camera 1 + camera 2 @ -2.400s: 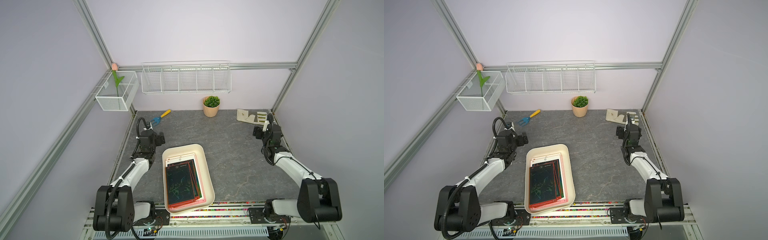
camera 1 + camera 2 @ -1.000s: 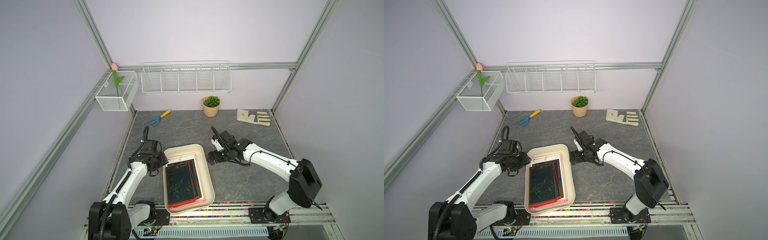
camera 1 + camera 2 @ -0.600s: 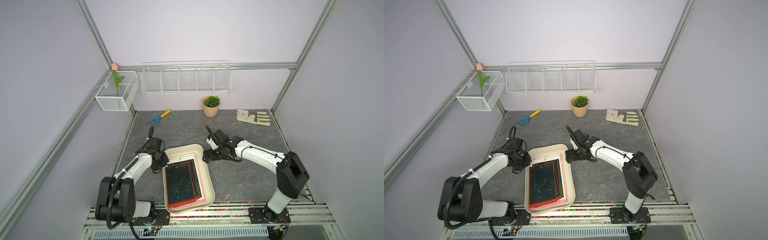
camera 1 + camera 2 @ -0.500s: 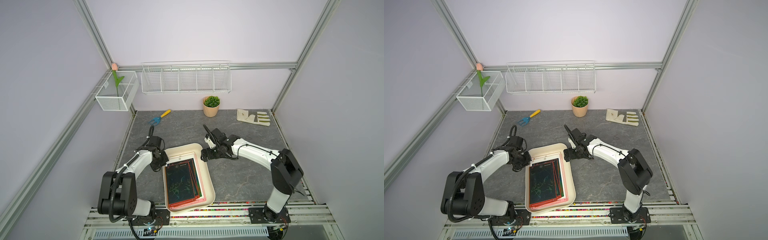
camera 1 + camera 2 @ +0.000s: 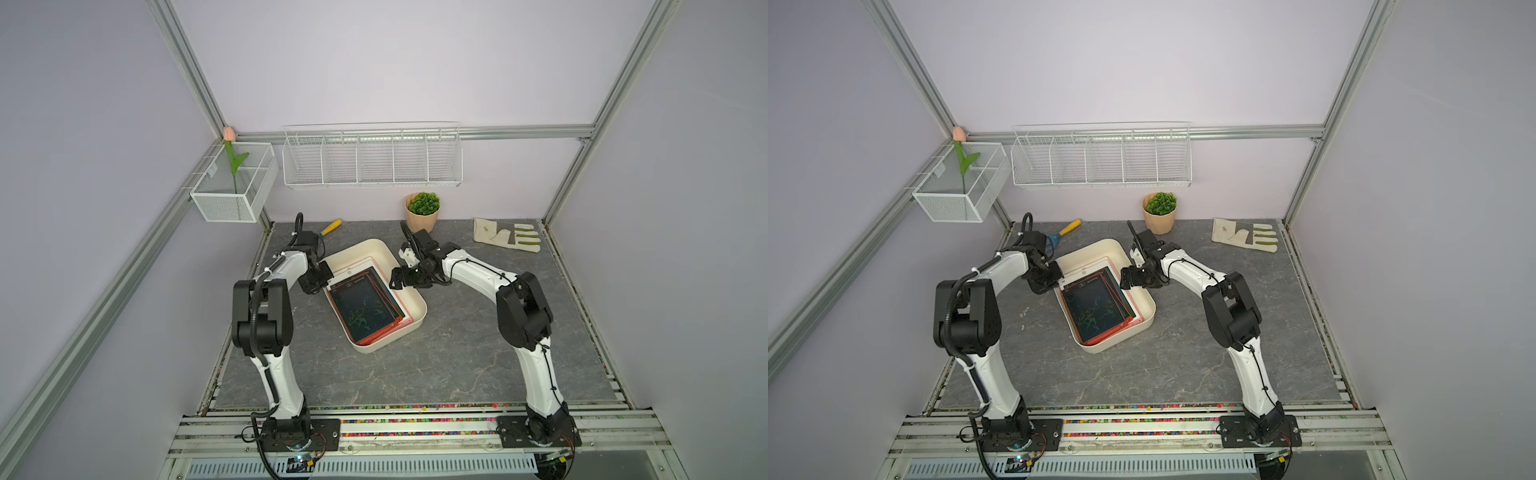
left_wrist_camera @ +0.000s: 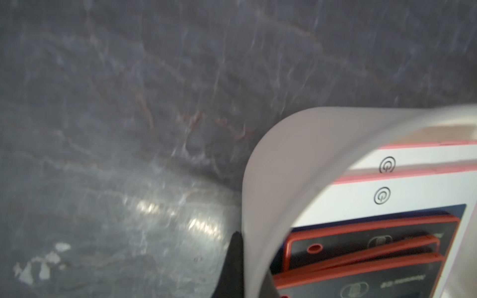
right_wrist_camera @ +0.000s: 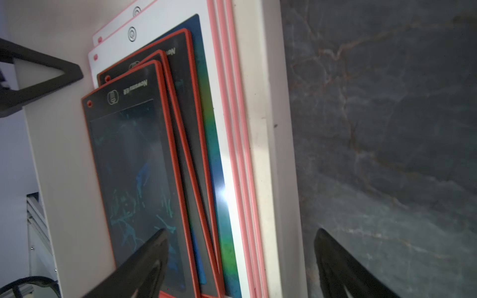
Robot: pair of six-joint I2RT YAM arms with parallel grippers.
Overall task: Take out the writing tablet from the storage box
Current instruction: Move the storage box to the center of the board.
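STEP: left gripper (image 5: 321, 279) clamped on storage box (image 5: 415, 323) left rim, dragging box toward the back | right gripper (image 7: 241, 260) fingers wide, empty, straddling right wall | NEXT: close on right wall, shift box further back

Potted plant (image 5: 422, 210), glove (image 5: 507, 240), wire rack (image 5: 372, 160), mesh basket (image 5: 235, 187).
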